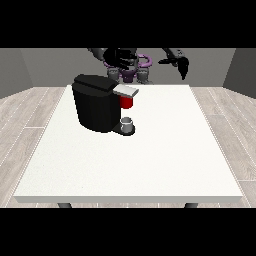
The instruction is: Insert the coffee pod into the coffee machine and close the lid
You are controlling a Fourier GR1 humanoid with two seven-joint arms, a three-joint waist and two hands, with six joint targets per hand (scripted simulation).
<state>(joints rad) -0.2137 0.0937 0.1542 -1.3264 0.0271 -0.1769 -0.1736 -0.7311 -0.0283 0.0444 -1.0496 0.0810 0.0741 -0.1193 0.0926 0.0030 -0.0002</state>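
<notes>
A small grey thing (127,121) stands on the base of the machine (96,102), under its spout; whether it is the pod cannot be told. A red thing at the machine (126,102) sits just above it, beneath the grey lid (126,90), which juts out to the right. The black machine stands on the far left part of the white counter (150,160). Far behind, the hand at the view's left (120,57) hangs near the robot's body, fingers unclear. The hand at the view's right (182,66) hangs above the counter's far edge, fingers relaxed and pointing down, holding nothing.
</notes>
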